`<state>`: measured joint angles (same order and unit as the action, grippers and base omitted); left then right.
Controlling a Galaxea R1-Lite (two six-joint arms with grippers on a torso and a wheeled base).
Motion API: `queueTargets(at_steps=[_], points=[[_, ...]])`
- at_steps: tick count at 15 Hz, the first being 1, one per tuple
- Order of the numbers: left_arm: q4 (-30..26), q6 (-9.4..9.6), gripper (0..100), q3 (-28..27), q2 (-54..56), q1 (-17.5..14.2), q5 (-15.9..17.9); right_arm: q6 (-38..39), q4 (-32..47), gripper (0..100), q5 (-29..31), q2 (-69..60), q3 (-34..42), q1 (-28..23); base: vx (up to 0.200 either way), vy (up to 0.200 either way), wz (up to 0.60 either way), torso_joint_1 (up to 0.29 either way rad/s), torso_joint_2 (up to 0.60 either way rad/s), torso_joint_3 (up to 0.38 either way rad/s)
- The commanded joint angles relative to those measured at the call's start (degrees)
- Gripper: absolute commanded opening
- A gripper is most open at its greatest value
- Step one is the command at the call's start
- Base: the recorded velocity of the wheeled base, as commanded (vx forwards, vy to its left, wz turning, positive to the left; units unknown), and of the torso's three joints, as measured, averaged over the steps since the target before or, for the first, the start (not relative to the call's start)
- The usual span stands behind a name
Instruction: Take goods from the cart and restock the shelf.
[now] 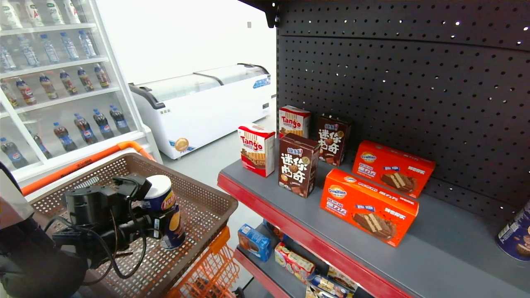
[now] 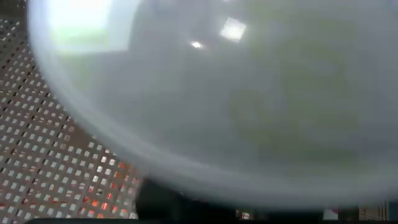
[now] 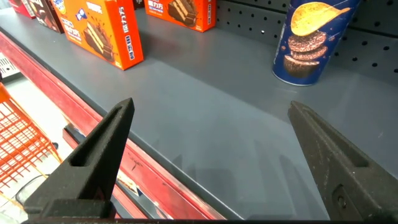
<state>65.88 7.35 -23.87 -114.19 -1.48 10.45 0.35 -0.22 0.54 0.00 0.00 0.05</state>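
Near left you've got the brown mesh basket (image 1: 207, 198) on the cart, w/ the orange handle (image 1: 83, 163) along its far side. Right of it is the grey shelf (image 1: 447, 256) w/ a red front edge, black pegboard (image 1: 414, 82) behind it, and a lower shelf (image 1: 265, 271) w/ more packs underneath. Far back there's a white chest freezer (image 1: 207, 103), and a drinks fridge (image 1: 54, 82) on the left.

Left gripper (image 1: 165, 225) is inside the basket, fingers clamped round the chip can (image 1: 163, 194) approx mid-body. Can't tell if the can's base sits on the mesh or is just off it. Right gripper (image 3: 211, 106) hangs over a bare stretch of the shelf, fingers spread wide, touching nothing.

The can's upright, dark blue w/ a pale plastic lid (image 2: 236, 106) and a chip pic on the side. A second blue can (image 3: 311, 43) stands at the far right of the shelf by the pegboard. Left of that are two orange boxes (image 1: 368, 207), two brown boxes (image 1: 297, 164) and two red-and-white boxes (image 1: 256, 149).
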Motion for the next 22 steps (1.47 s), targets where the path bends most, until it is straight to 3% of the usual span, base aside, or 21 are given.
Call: queueTargets(at_steps=[1, 3, 4, 6, 7, 9, 11, 12, 13, 14, 19, 22], points=[[0.0, -0.41, 0, -0.5, 1.4, 0.2, -0.1, 0.0, 0.0, 100, 0.0, 0.0, 0.0, 0.0, 0.0, 0.0, 0.0, 0.0, 0.0, 0.0], [-3.7, -0.85, 0, -1.2, 5.4, -0.2, -1.0, 0.0, 0.0, 100, 0.0, 0.0, 0.0, 0.0, 0.0, 0.0, 0.0, 0.0, 0.0, 0.0], [-9.1, -1.29, 0, -3.4, 8.9, -0.1, -1.7, 0.0, 0.0, 100, 0.0, 0.0, 0.0, 0.0, 0.0, 0.0, 0.0, 0.0, 0.0, 0.0], [-19.3, -3.92, 0, -7.0, 15.2, 0.1, -1.5, 0.0, 0.0, 100, 0.0, 0.0, 0.0, 0.0, 0.0, 0.0, 0.0, 0.0, 0.0, 0.0], [-28.4, -5.42, 0, -10.2, 20.8, 0.2, -1.4, 0.0, 0.0, 100, 0.0, 0.0, 0.0, 0.0, 0.0, 0.0, 0.0, 0.0, 0.0, 0.0], [-39.9, -5.59, 0, -12.7, 28.3, 0.2, -0.6, 0.0, 0.0, 100, 0.0, 0.0, 0.0, 0.0, 0.0, 0.0, 0.0, 0.0, 0.0, 0.0], [-46.1, -5.59, 0, -12.7, 34.0, 0.2, 1.9, 0.0, 0.0, 100, 0.0, 0.0, 0.0, 0.0, 0.0, 0.0, 0.0, 0.0, 0.0, 0.0], [-49.7, -5.77, 0, -12.3, 38.9, 0.2, 4.8, 0.0, 0.0, 100, 0.0, 0.0, 0.0, 0.0, 0.0, 0.0, 0.0, 0.0, 0.0, 0.0], [-50.1, -5.77, 0, -12.2, 39.5, 0.2, 5.0, 0.0, 0.0, 100, 0.0, 0.0, 0.0, 0.0, 0.0, 0.0, 0.0, 0.0, 0.0, 0.0], [-54.6, -6.21, 0, -11.4, 44.5, 0.1, 5.3, 0.0, 0.0, 100, 0.0, 0.0, 0.0, 0.0, 0.0, 0.0, 0.0, 0.0, 0.0, 0.0], [-58.5, -6.38, 0, -6.5, 57.6, 0.5, 5.5, 0.0, 0.0, 100, 0.0, 0.0, 0.0, 0.0, 0.0, 0.0, 0.0, 0.0, 0.0, 0.0], [-57.0, -6.3, 0, -6.0, 60.3, 0.7, 5.5, 0.0, 0.0, 100, 0.0, 0.0, 0.0, 0.0, 0.0, 0.0, 0.0, 0.0, 0.0, 0.0]])
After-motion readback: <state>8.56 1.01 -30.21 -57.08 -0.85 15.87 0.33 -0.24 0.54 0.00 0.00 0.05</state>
